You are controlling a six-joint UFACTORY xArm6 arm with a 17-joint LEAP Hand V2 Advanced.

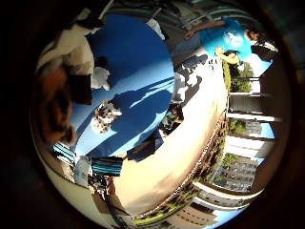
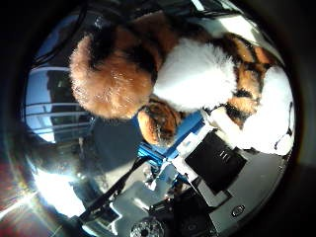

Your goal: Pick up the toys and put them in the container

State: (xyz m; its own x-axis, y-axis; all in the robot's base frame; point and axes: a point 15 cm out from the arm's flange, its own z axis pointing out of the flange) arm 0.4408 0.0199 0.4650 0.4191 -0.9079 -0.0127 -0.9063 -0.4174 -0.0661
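A plush tiger toy, orange and white with black stripes, fills most of the right thumb side palm view, pressed close against the palm. My hand is shut on it; black and white finger parts lie against its white belly. In the right little finger side palm view an orange-brown part of the tiger shows at the edge. Well below lies a blue table with a spotted black-and-white toy and a small white toy on it. I see no container that I can be sure of.
A teal striped thing and a dark object sit by the blue table's edge. Beyond the table is a tan floor in sunlight, with a railing and buildings further out.
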